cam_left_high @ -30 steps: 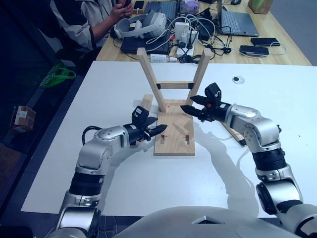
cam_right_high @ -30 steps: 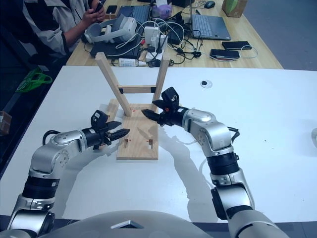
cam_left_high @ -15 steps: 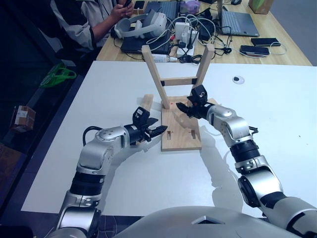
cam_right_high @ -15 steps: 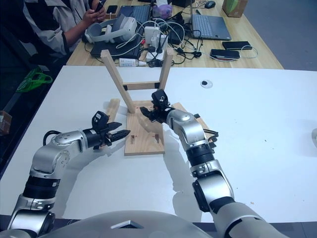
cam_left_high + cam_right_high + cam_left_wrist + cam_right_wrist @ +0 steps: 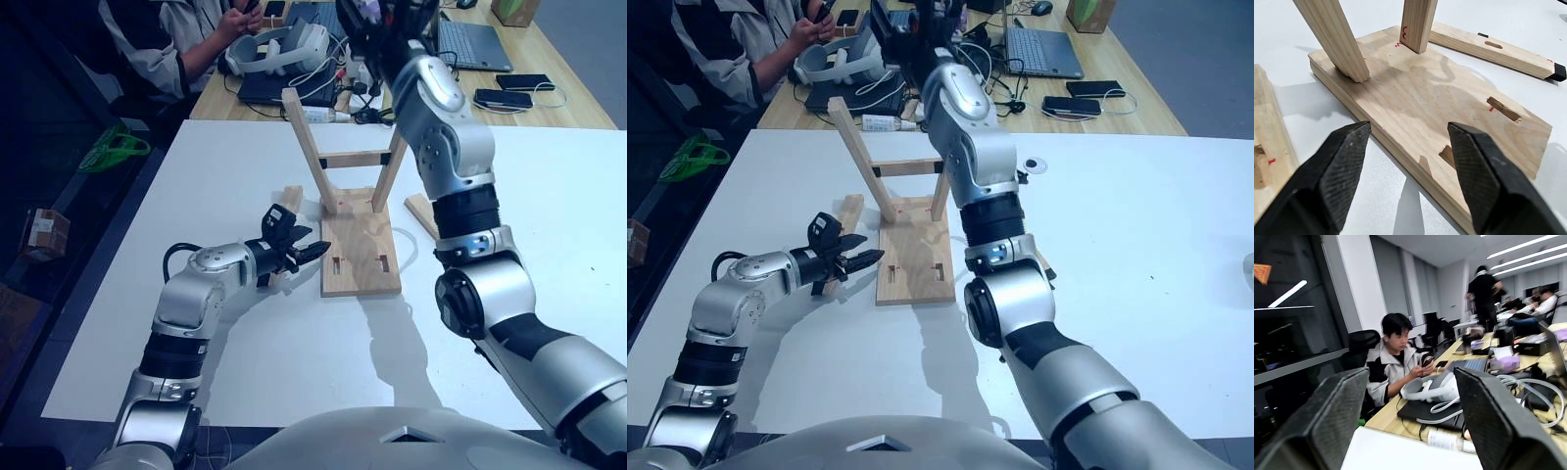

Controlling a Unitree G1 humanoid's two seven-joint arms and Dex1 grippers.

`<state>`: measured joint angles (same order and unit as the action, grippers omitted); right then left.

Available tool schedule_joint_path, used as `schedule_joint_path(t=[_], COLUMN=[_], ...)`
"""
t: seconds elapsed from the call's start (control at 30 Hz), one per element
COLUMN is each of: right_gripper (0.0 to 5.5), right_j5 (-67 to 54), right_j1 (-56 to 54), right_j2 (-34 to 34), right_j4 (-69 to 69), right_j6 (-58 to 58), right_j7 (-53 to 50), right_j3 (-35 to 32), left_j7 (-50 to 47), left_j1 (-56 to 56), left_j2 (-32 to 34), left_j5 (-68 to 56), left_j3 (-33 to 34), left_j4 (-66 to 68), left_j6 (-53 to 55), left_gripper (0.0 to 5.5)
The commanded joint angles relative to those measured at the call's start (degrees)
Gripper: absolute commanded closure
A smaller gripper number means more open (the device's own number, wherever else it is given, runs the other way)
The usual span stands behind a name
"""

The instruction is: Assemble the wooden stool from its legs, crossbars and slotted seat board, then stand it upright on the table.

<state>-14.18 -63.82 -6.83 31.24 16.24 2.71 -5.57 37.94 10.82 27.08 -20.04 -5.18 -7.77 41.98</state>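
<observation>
Pincer on right [image 5: 1410, 374] now high above board [image 5: 361, 257]

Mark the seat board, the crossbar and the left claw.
seat board [image 5: 361, 247], left eye view, bare middle of its face.
crossbar [image 5: 355, 159], left eye view, middle of its span.
left claw [image 5: 1408, 128], left wrist view, midway between its open tips.

A white table [image 5: 549, 196] fronts a cluttered wooden desk [image 5: 588, 116] under ceiling strip lights [image 5: 1518, 249].
</observation>
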Motion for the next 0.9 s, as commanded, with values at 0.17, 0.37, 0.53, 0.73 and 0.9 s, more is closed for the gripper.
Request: schedule_joint_path(t=[0.17,0.37,0.53,0.73,0.9], right_gripper=[2.26,2.26,2.26,2.26,2.26], right_j5=[-2.37,-8.49,-9.77,-13.28,-14.37], right_j1=[9.45,5.8,9.19,26.71,30.43], right_j2=[-8.3,-7.92,-2.42,2.95,6.95], right_j4=[3.09,-8.8,-19.12,-31.06,-34.0], right_j6=[24.15,31.14,26.58,36.87,39.84], right_j7=[-6.85,-10.25,-0.27,6.13,8.45], right_j3=[1.25,-0.26,5.34,9.56,7.63], left_j7=[-0.45,-1.31,-2.11,-2.17,-2.26], left_j1=[0.7,0.66,1.27,0.34,-0.39], left_j2=[0.09,0.29,-0.47,-0.03,0.08], left_j5=[0.55,-0.18,-1.16,-1.6,-1.42], left_j3=[0.21,2.26,3.73,3.83,3.87], left_j4=[0.02,-0.9,-1.88,-3.31,-3.24], left_j6=[-0.1,0.39,0.78,1.59,1.52], left_gripper=[2.59,2.59,2.59,2.59,2.59])
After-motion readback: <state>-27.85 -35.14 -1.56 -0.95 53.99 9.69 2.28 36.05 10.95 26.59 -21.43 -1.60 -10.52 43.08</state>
